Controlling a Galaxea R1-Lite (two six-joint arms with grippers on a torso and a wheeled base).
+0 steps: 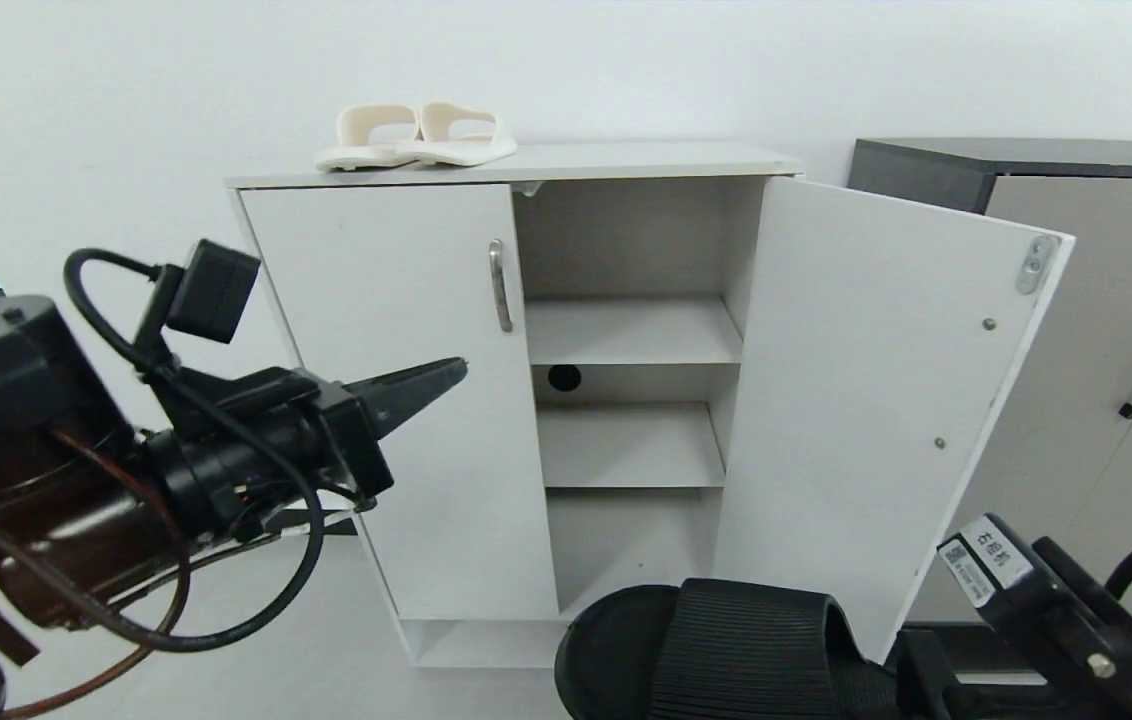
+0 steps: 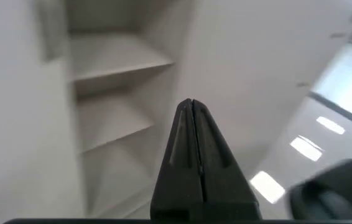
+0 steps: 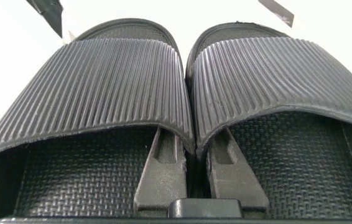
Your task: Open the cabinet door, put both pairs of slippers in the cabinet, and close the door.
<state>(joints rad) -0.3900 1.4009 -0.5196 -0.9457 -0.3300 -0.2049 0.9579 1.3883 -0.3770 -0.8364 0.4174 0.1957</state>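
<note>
Right wrist view puts your right gripper (image 3: 191, 152) inside the black slippers (image 3: 126, 81). One finger (image 3: 157, 174) runs under each ribbed strap, and the two are drawn narrow so they pinch the pair's inner walls together, so that pair is in hand. In the head view the black pair sits at 6 o'clock, low in front of the cabinet (image 1: 626, 160). Its long axis runs across from about 3 to 9 o'clock, with the toes at 9. The open compartment lies at roughly 12 o'clock from those toes, between the closed left door (image 1: 396, 400) and the right door (image 1: 876, 400), which stands swung out at 2 o'clock. Its upper shelf (image 1: 631, 335) and middle shelf (image 1: 631, 450) are bare. By my reading, you'll need to turn the toes towards 12 before pushing in, and the right arm is the nearer one. Your left gripper (image 1: 446, 375) hangs at 9 o'clock before the closed door, jaws pressed together and empty. The cream slippers (image 1: 416, 140) wait on the cabinet top at 11 o'clock.
</note>
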